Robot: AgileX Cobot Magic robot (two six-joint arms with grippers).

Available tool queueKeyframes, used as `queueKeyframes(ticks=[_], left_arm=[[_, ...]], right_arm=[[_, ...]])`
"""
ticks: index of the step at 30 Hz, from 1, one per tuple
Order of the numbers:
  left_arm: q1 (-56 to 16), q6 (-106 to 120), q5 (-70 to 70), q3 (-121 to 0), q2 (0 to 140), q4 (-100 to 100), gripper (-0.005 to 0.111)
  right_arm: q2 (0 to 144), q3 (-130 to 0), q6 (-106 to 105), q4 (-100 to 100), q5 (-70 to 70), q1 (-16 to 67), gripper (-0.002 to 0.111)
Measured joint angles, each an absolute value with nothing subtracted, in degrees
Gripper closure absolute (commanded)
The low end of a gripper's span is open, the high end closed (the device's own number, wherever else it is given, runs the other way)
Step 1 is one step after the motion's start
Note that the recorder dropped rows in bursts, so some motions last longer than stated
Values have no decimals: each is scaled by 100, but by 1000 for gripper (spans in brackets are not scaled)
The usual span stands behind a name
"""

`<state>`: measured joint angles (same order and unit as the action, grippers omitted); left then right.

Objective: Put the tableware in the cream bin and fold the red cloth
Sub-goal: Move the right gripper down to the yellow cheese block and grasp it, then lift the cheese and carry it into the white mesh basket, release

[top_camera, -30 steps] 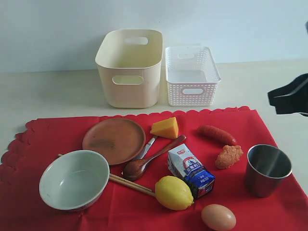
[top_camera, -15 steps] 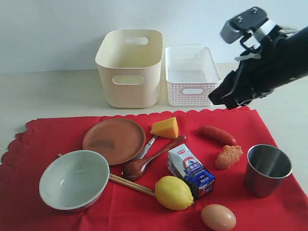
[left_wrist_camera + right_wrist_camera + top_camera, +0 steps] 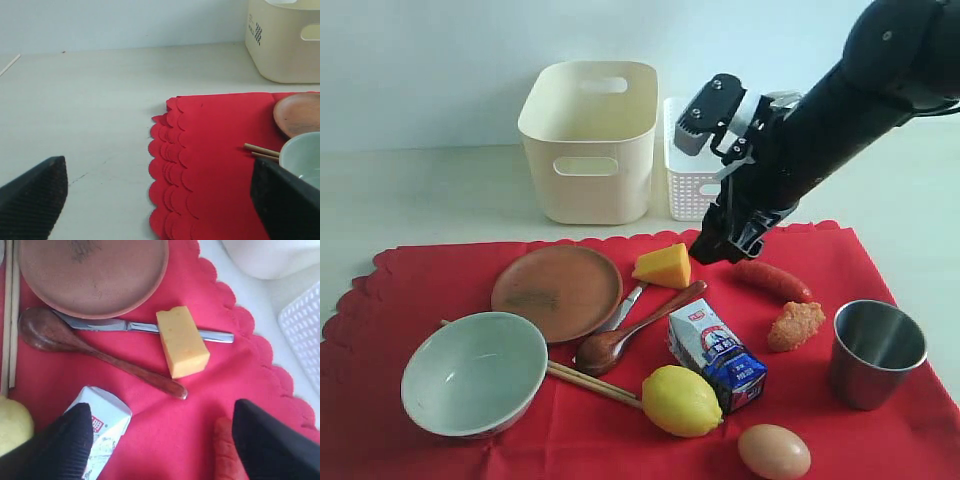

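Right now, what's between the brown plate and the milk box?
The dark wooden spoon and the slim metal utensil lie there, as the exterior view shows.

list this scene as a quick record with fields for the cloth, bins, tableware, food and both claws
red cloth: spread flat, not folded
cream bin: behind the cloth, no tableware visible inside
white basket: beside the cream bin, partly hidden
tableware: bowl, plate, steel cup, wooden spoon, metal utensil, chopsticks, all on the cloth
food: cheese wedge, sausage, fried piece, milk carton, lemon, egg, all on the cloth
left claw: open, holding nothing, by the cloth's scalloped edge
right claw: open, holding nothing, over the cloth between cheese wedge and sausage
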<state>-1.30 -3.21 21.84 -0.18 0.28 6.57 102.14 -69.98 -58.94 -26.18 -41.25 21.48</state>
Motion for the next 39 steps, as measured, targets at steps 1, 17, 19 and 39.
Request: queueKeyframes(ticks=[1,17,19,39], left_arm=[[-130,-321,2184,-18,28,657,13],[-130,-321,2184,-18,28,657,13],[-130,-321,2184,-18,28,657,13],[-130,-321,2184,-18,28,657,13]], right_arm=[[10324,-7110,-5884,-2604,-4197,2175,32],[11654,-8452,-5640,-2310,-4750,2196,32],[11794,-8619,-5632,-2242,-4816,2196,32],[13052,-9701,-5630,-2206,-5137,2196,38]])
